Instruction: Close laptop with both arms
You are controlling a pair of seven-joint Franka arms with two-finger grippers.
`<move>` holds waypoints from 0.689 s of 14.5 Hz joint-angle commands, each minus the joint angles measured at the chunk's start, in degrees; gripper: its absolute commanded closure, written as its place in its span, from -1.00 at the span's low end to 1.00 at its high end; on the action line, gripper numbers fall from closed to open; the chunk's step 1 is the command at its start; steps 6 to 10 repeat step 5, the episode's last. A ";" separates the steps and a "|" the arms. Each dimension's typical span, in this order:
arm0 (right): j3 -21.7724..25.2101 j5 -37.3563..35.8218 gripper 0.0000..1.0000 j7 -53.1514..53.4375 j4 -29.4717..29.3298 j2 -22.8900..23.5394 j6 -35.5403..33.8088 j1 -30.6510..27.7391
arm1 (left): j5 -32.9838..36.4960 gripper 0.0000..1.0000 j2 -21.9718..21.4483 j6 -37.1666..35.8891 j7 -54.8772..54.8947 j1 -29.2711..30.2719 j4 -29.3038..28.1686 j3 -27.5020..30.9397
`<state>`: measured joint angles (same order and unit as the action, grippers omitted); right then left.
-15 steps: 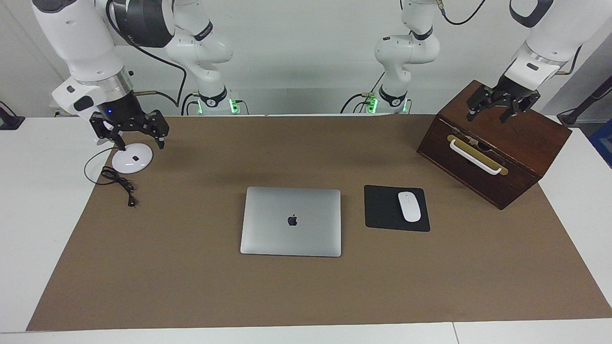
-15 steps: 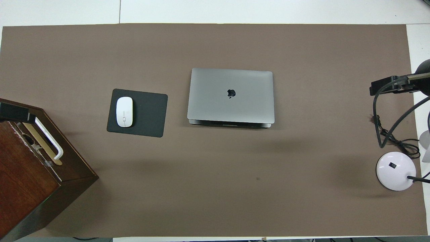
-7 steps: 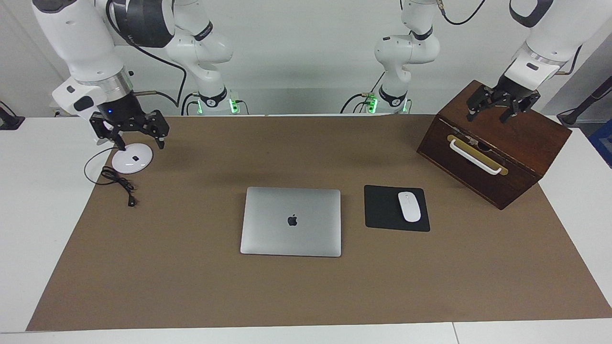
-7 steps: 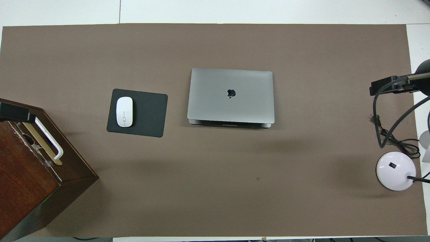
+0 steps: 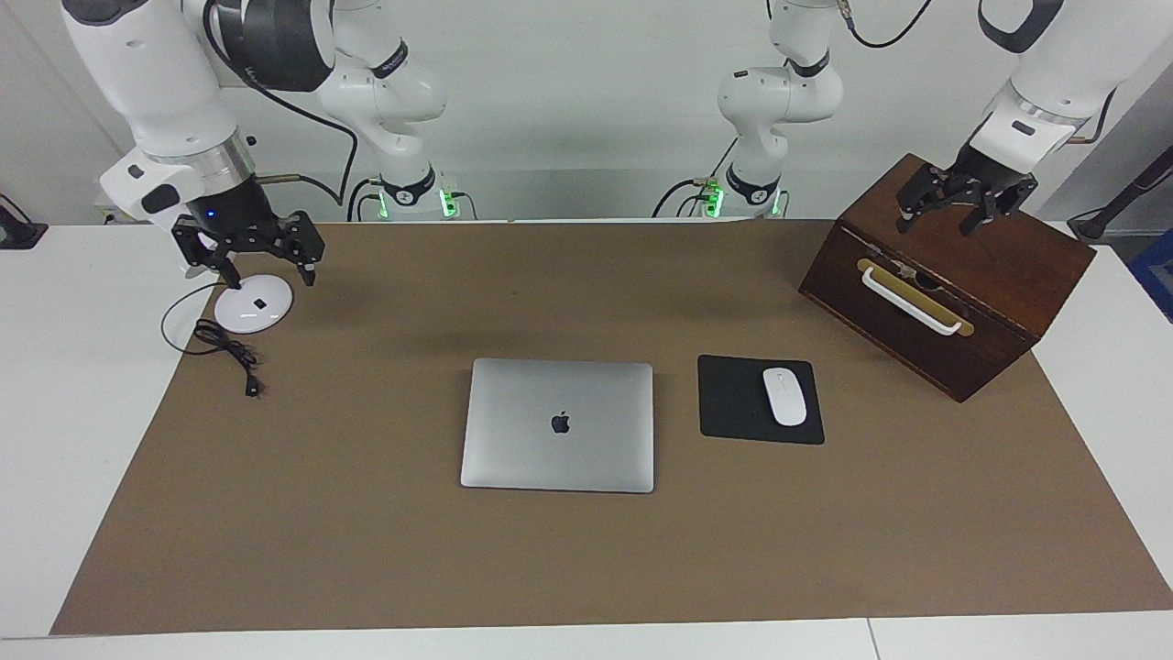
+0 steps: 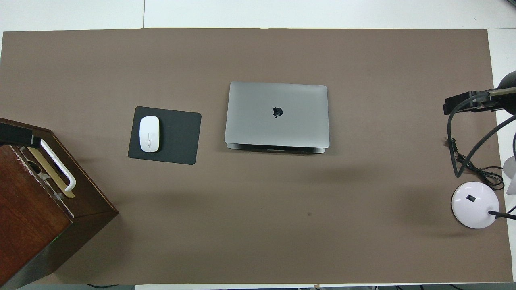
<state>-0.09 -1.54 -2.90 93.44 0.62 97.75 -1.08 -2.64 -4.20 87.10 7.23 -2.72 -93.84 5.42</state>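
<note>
The silver-grey laptop (image 5: 557,424) (image 6: 276,114) lies flat in the middle of the brown mat with its lid down and the dark logo facing up. Its keyboard is hidden, and a thin strip of its base shows under the lid's edge nearest the robots. My right gripper (image 5: 257,266) hangs open and holds nothing, above the white lamp base (image 5: 253,303) at the right arm's end. My left gripper (image 5: 942,220) hangs open and holds nothing, over the top of the wooden box (image 5: 953,275) at the left arm's end. Neither gripper touches the laptop.
A black mouse pad (image 5: 733,403) with a white mouse (image 5: 784,396) lies beside the laptop toward the left arm's end. The wooden box (image 6: 36,209) has a white handle (image 5: 912,301). The lamp base (image 6: 475,204) has a black cable (image 5: 224,353) coiled beside it.
My left gripper has barely moved over the box. The right gripper and the laptop have not moved.
</note>
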 commanded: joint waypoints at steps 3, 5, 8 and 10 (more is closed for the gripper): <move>0.62 -0.13 -1.00 -0.88 0.43 -0.26 -0.37 0.55 | 1.41 -1.00 0.33 0.35 0.95 0.69 0.50 -0.50; 0.62 -0.13 -1.00 -0.88 0.43 -0.18 -0.46 0.55 | 1.41 -1.00 0.16 0.35 1.03 0.78 0.32 -0.50; 0.62 -0.13 -1.00 -0.88 0.43 -0.18 -0.46 0.55 | 1.41 -1.00 0.16 0.35 1.03 0.78 0.32 -0.50; 0.62 -0.13 -1.00 -0.88 0.43 -0.18 -0.46 0.55 | 1.41 -1.00 0.16 0.35 1.03 0.78 0.32 -0.50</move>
